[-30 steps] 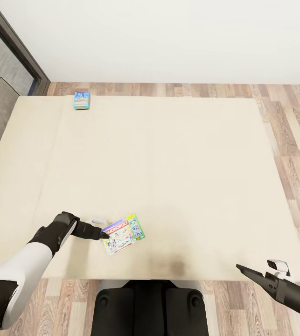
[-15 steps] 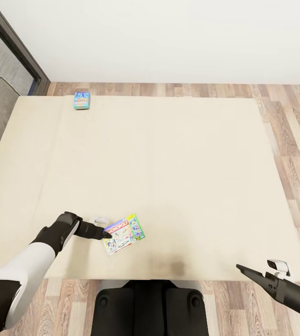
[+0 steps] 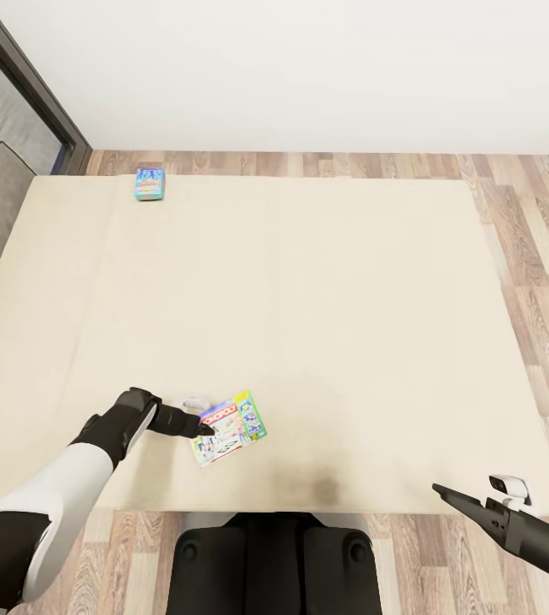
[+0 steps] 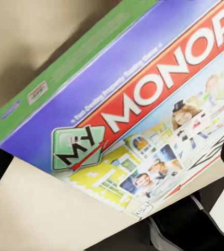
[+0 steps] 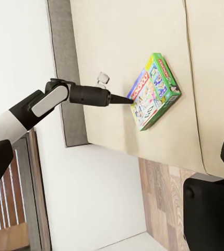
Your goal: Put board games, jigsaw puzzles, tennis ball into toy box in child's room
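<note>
**Left arm at the Monopoly box on the bed**

Since the Monopoly box (image 3: 230, 429) lies flat near the front edge of the bed (image 3: 325, 282), we judge it stiff card, light and smooth-skinned, likely to slide on the mattress unless pinched across a thin edge. Our left gripper (image 3: 199, 429) has its tips at the box's near-left corner; the left wrist view shows dark fingers either side of the box, so we take the pincer as wide and straddling the box, though whether it bears on the card yet we cannot tell. A long side near the corner looks the best hold. The lid reads "MONOPOLY" in white on a red band, with a green edge and a small "MY" emblem; finer print is unreadable. The smaller blue game box (image 3: 148, 184) rests at the bed's far-left corner, well apart. Our right gripper (image 3: 441, 491) hangs off the bed's front-right; its jaws are wide open.
</note>
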Robot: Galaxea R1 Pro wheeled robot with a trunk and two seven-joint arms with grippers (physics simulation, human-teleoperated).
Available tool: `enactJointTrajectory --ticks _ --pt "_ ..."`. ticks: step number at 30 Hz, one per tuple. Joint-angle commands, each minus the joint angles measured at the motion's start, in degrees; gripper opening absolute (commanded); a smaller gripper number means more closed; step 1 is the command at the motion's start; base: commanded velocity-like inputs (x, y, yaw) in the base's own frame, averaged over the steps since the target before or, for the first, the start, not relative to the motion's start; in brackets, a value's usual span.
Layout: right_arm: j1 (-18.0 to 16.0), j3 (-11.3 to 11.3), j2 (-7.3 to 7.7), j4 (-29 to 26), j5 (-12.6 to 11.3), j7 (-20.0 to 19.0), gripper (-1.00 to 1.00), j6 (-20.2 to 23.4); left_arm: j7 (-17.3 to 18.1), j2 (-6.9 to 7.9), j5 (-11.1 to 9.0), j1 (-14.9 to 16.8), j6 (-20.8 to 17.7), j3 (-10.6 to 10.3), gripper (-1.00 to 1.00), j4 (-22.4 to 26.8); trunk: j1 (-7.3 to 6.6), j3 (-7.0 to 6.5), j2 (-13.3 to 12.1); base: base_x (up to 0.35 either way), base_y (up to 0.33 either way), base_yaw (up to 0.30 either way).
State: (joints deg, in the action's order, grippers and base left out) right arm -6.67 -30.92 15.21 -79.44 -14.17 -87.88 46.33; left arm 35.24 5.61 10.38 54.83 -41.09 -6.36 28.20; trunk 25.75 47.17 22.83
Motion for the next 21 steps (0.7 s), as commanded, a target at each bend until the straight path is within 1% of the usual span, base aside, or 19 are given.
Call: enactJointTrajectory --ticks 1,4,14,16,21 --pt "0.0 0.0 0.03 0.0 -0.1 -0.2 1.00 0.6 0.0 0.00 0.6 0.0 0.0 -0.1 1.00 0.1 0.03 0.06 0.1 0.000 0.000 0.000" --pt "0.0 0.0 0.07 0.0 -0.1 -0.2 1.00 0.6 -0.7 -0.05 0.5 0.0 0.0 0.1 1.00 0.1 0.03 0.06 0.1 0.000 0.000 0.000" --pt "0.0 -0.1 0.08 0.0 -0.1 -0.2 1.00 0.6 -1.0 -0.07 0.5 0.0 0.1 0.4 1.00 0.1 0.03 0.06 0.1 0.000 0.000 0.000" --pt "0.0 0.0 0.08 0.0 -0.1 -0.2 1.00 0.6 -1.0 -0.07 0.5 0.0 0.1 0.8 1.00 0.1 0.03 0.06 0.1 0.000 0.000 0.000" --pt "0.0 -0.1 0.08 0.0 -0.1 -0.2 1.00 0.6 -1.0 -0.07 0.5 0.1 0.2 2.5 1.00 0.1 0.03 0.06 0.1 0.000 0.000 0.000"
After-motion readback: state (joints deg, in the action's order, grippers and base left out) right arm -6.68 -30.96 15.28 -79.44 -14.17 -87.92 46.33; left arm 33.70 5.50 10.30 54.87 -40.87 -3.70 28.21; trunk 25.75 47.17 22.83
